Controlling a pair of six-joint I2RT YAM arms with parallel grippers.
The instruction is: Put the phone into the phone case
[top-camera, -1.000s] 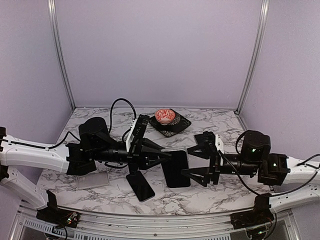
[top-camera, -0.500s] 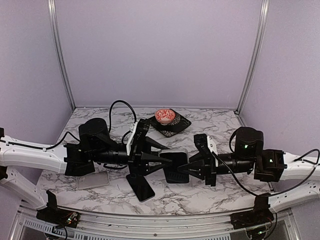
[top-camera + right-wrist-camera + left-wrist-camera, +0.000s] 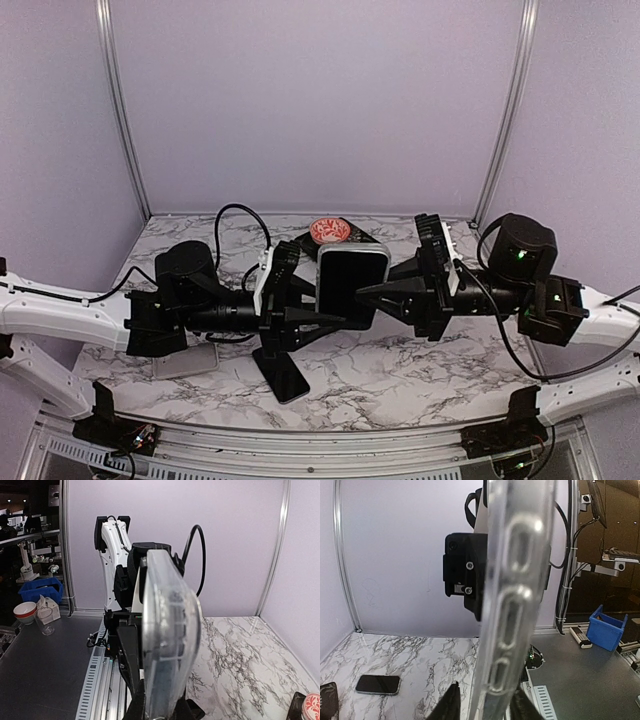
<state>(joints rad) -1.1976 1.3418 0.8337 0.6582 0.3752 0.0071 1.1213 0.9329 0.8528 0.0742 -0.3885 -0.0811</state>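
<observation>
A clear phone case stands upright in the air above the middle of the table, with a dark phone face filling it. My left gripper is closing on its lower left edge. My right gripper is shut on its right edge. The left wrist view shows the case's clear side edge-on, running up from between my left gripper's dark fingers. Seen from the right wrist, the case's rounded corner rises out of my right gripper.
A black phone lies flat under the left arm, with a silver slab to its left. A red-and-white bowl sits on a dark mat at the back. Another dark phone lies on the marble.
The case went from tilted to upright in the air. My right gripper came in and shut on it. My left gripper opened and is closing on it again.
</observation>
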